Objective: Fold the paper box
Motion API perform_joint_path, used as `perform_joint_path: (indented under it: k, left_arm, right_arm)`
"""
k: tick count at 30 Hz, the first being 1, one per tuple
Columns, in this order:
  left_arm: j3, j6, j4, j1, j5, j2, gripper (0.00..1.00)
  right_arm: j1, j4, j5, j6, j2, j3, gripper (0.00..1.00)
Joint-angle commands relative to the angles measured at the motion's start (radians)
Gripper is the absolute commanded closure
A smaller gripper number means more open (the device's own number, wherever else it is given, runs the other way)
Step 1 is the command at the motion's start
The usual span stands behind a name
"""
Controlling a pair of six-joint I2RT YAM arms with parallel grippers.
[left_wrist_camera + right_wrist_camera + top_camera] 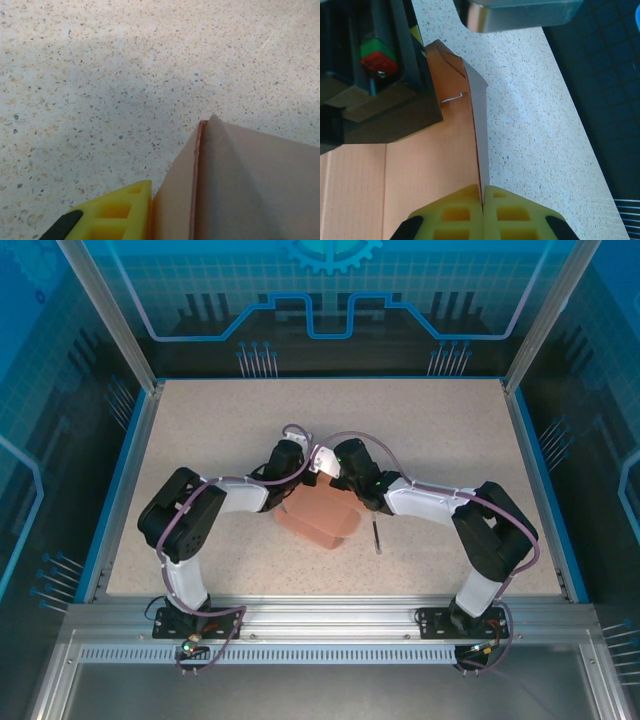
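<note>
Item: salmon-pink thin cardboard paper box (pixel 318 520), partly folded, laid mid-way on the speckled beige tabletop (pixel 200 440). One upright panel edge is pinched by the right gripper (pixel 482 192). A flap is touched by the left gripper (pixel 149 212); its grip cannot be told.

Bright, uneven light covers the speckled surface (pixel 450 440). A soft grey shadow lies left of the paper box (pixel 250 190); the metal part (pixel 520 15) beyond the box is blurred.
</note>
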Motion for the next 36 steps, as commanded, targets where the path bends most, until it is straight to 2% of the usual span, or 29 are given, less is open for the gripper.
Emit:
perform_joint_path:
  k: [1,6,14,20,23,30,36]
  left_arm:
    - [-0.031,-0.006,0.04,0.05,-0.056,0.016,0.79]
    - [-0.065,0.051,0.085,0.049,-0.015,-0.004,0.71]
    - [-0.111,0.094,0.062,0.049,0.036,-0.042,0.5]
    - [-0.148,0.1,0.054,0.05,0.07,-0.054,0.42]
    - [-0.151,0.112,0.044,0.05,0.064,-0.049,0.42]
    - [-0.101,0.106,0.029,0.05,0.011,-0.014,0.57]
    - [-0.082,0.04,0.044,0.05,-0.056,0.001,0.67]
  right_arm:
    - [0.024,-0.024,0.0,0.049,-0.035,0.001,1.0]
    - [0.019,-0.037,0.013,0.052,-0.033,0.011,1.0]
    - [0.013,-0.038,0.018,0.054,-0.035,0.014,1.0]
    - [0.01,-0.042,0.022,0.045,-0.036,0.019,1.0]
    - [0.008,-0.042,0.016,0.044,-0.041,0.018,1.0]
    - [0.011,-0.048,-0.022,0.05,-0.048,0.015,1.0]
    - [0.023,-0.053,-0.044,0.061,-0.05,0.003,1.0]
